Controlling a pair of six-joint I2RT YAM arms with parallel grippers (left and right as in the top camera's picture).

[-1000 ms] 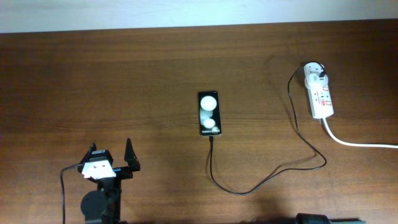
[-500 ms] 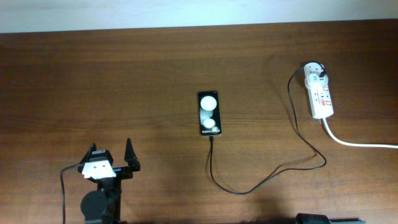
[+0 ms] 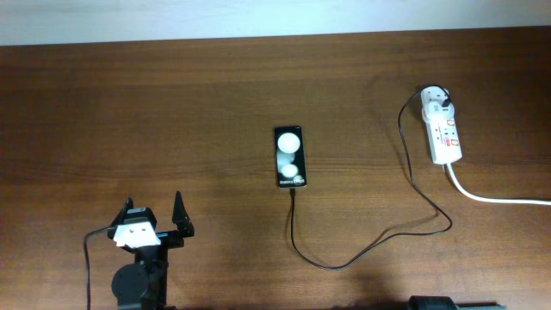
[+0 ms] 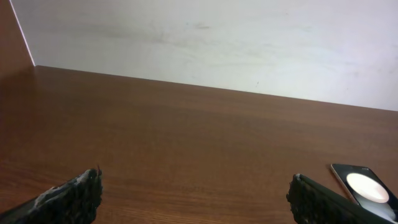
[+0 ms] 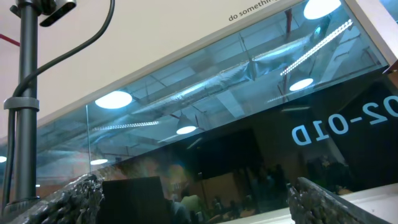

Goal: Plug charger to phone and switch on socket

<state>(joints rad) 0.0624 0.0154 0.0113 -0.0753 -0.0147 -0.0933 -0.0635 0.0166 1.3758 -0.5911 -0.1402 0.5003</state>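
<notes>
The phone (image 3: 290, 158) lies flat at the table's middle, its glossy face showing two white spots. The charger (image 3: 344, 261), a thin black cable, meets the phone's near end and loops right, up to a black plug in the socket (image 3: 444, 129), a white strip with red marks at the far right. My left gripper (image 3: 154, 201) stands open and empty near the front left, well away from the phone (image 4: 367, 186), which shows at the lower right of its wrist view. My right gripper (image 5: 196, 182) points up at a glass wall, its fingers wide apart with nothing between them.
A thick white cord (image 3: 491, 196) runs from the socket off the right edge. The pale wall (image 4: 205, 43) borders the table's far side. A dark part of the right arm (image 3: 435, 303) shows at the bottom edge of the overhead view.
</notes>
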